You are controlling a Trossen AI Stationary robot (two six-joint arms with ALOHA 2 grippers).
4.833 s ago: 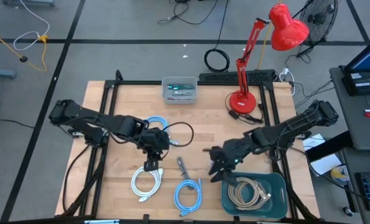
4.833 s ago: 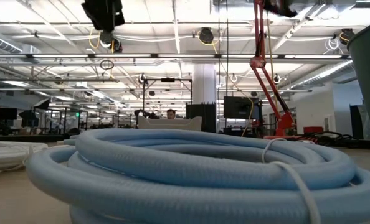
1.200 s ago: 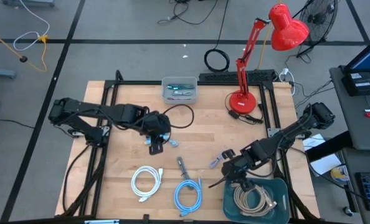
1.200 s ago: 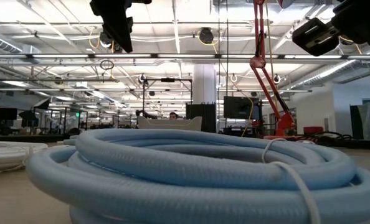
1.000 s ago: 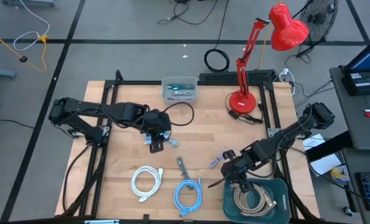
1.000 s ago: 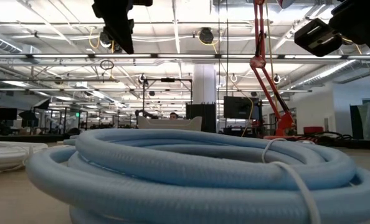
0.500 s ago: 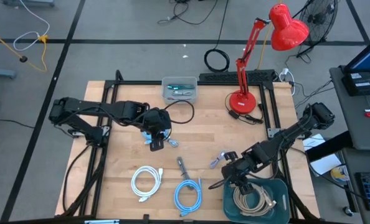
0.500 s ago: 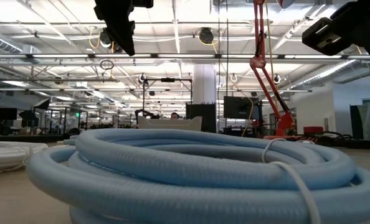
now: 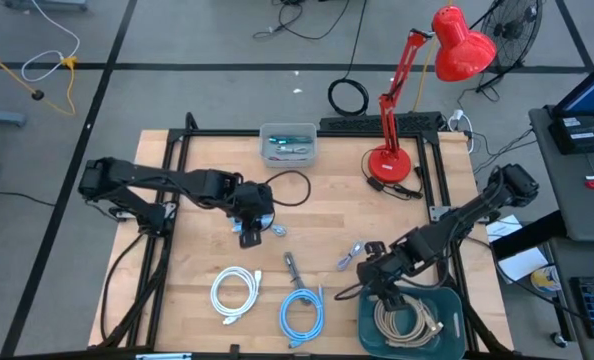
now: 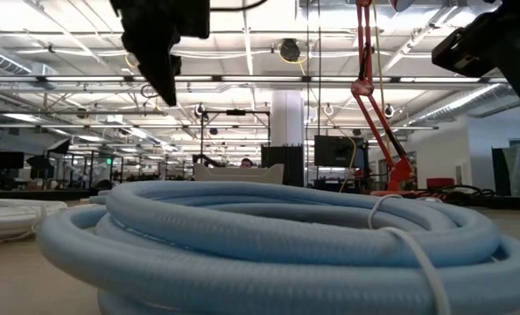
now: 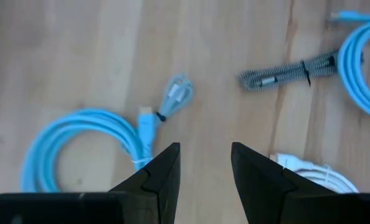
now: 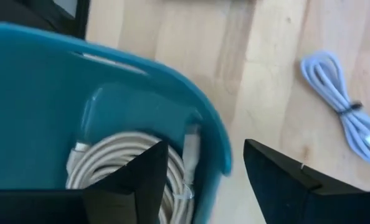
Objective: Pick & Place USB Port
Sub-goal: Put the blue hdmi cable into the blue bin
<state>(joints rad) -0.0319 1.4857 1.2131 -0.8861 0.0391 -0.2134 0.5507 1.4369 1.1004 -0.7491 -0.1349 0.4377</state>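
- Hovering my left gripper (image 11: 203, 168), fingers parted and empty, above a light-blue coiled cable (image 11: 79, 146).
- My right gripper (image 12: 203, 180), fingers apart, hangs over the teal bin (image 12: 79, 81) holding a beige cable (image 12: 129, 162).

Bare wood lies open between the left arm's fingers (image 11: 172, 168), flanked by blue cable (image 11: 79, 143) and braided cable (image 11: 284, 71).
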